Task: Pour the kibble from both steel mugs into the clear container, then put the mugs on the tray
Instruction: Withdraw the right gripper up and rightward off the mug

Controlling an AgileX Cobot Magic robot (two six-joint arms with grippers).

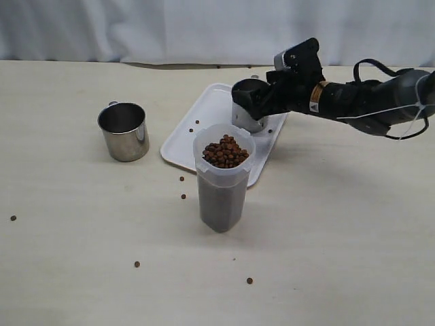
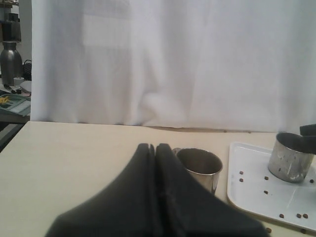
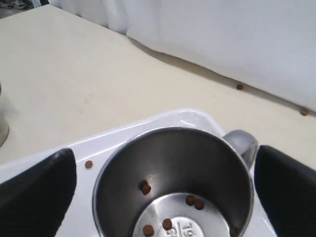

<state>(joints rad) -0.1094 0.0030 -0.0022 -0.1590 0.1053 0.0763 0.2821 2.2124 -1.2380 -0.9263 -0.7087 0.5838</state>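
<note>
On the white tray (image 1: 183, 146), one steel mug (image 1: 246, 121) stands upright, and the right gripper (image 1: 255, 95) straddles it with its jaws spread wide, a finger on either side and, from the wrist camera, neither pressing the wall. This looks like the release. The careful move now is a straight lift up and away, since the mug's handle (image 3: 240, 143) sits close by one finger and a sideways pull could hook it and drag the mug. A few pellets lie in its bottom. The clear container (image 1: 221, 183) stands on the table (image 1: 340, 238) just in front of the tray, heaped with kibble (image 1: 225, 151). The second mug (image 1: 124, 131) waits on the table beside the tray, with the left gripper (image 2: 154, 148) pressed shut, holding nothing.
</note>
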